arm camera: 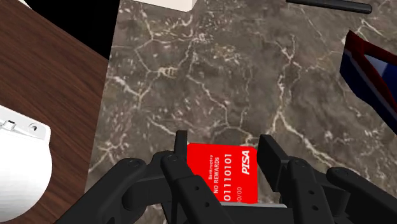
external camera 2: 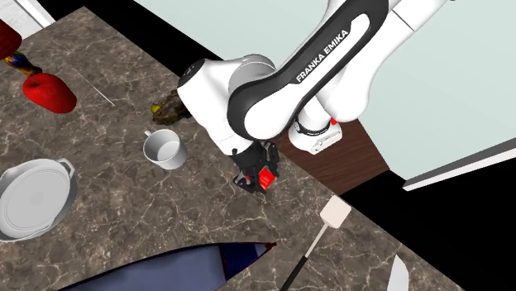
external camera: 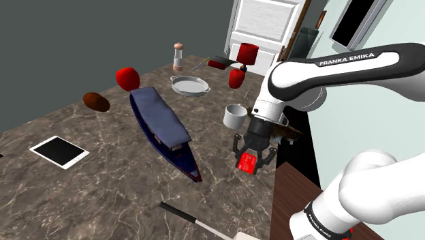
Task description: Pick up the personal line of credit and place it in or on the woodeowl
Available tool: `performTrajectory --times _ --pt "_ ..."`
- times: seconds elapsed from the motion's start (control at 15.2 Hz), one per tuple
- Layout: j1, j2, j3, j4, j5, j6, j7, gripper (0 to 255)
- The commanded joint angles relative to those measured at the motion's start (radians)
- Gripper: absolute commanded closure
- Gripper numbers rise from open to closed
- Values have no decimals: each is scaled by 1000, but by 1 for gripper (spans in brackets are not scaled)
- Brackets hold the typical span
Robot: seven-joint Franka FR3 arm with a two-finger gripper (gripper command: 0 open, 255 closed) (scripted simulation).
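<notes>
A red bank card point(arm camera: 222, 172) printed "NO REWARDS" and "PISA" is clasped between my gripper's point(arm camera: 222, 149) two black fingers. The gripper point(external camera: 248, 163) is shut on the card point(external camera: 246, 162) just over the dark marble table point(external camera: 102, 184), close to the table's edge by the stand. In the second exterior view the card point(external camera 2: 266, 178) shows red under the gripper point(external camera 2: 258, 182). A small brown figure point(external camera 2: 168, 108), likely the owl, stands beyond the white mug, partly hidden behind the arm point(external camera: 291, 131). I cannot tell whether the card touches the table.
A white mug point(external camera: 235, 116) stands close behind the gripper. A long blue boat model point(external camera: 163, 129), a grey pan point(external camera: 189, 85), a white tablet point(external camera: 60, 151), red vases point(external camera: 127, 78) and a spatula point(external camera 2: 318, 236) lie around. A brown wooden surface point(arm camera: 44, 83) borders the table edge.
</notes>
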Motion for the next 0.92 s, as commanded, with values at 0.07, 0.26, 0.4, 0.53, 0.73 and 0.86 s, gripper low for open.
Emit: performTrajectory --times 0.07,0.26,0.4,0.53,0.73,0.86 --pt "-4 -25 -8 26 -15 -47 25 255" --pt "-7 -47 -15 52 -28 -89 47 255" --pt "-9 -60 -20 70 -35 -116 62 255" --pt "-10 -71 -25 88 -42 -143 76 255" --pt "-12 -85 -33 118 -52 -182 96 255" --pt "-13 -93 -38 139 -57 -208 110 255"
